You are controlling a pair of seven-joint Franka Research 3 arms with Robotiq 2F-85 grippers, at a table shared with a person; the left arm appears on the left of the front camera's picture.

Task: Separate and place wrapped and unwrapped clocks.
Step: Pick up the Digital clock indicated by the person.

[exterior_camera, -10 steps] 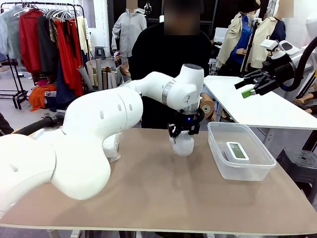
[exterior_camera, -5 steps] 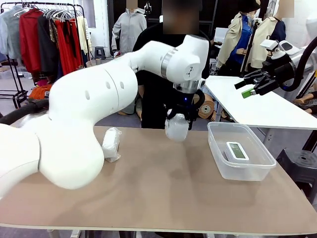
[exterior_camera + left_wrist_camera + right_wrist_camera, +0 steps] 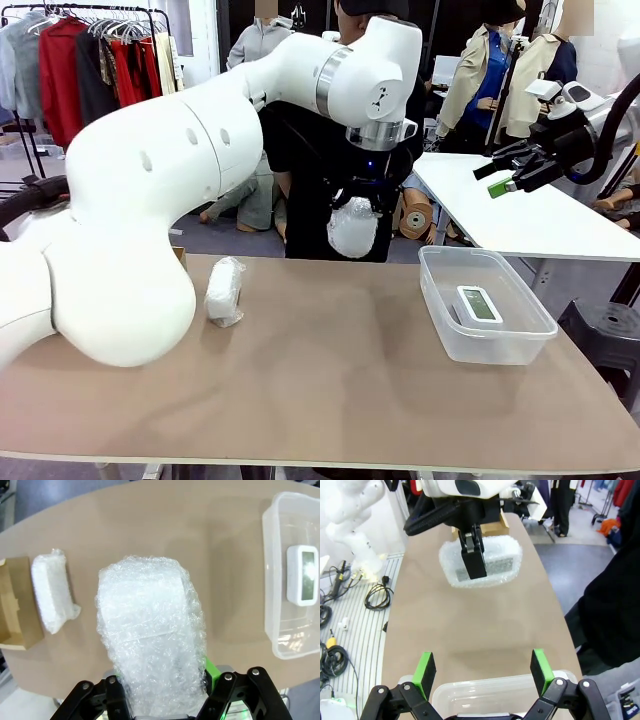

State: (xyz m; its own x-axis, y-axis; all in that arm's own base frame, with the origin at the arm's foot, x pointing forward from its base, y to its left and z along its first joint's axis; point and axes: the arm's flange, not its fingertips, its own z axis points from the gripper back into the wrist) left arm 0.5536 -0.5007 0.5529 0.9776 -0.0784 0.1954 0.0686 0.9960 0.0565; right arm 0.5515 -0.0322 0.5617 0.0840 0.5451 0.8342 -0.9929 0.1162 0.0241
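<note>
While hanging above the table (image 3: 330,400), left gripper (image 3: 355,207) is clenching one wrapped clock (image 3: 353,232) between its fingers | second wrapped clock (image 3: 224,291) is lying beside cardboard box (image 3: 17,605) | bare clock (image 3: 479,304) is sitting in clear tub (image 3: 500,355), screen print too small to read | right gripper (image 3: 483,671) is hanging spread wide, empty.

Garment workshop-lab: loaded clothes rack (image 3: 70,60), white worktable (image 3: 520,225).
</note>
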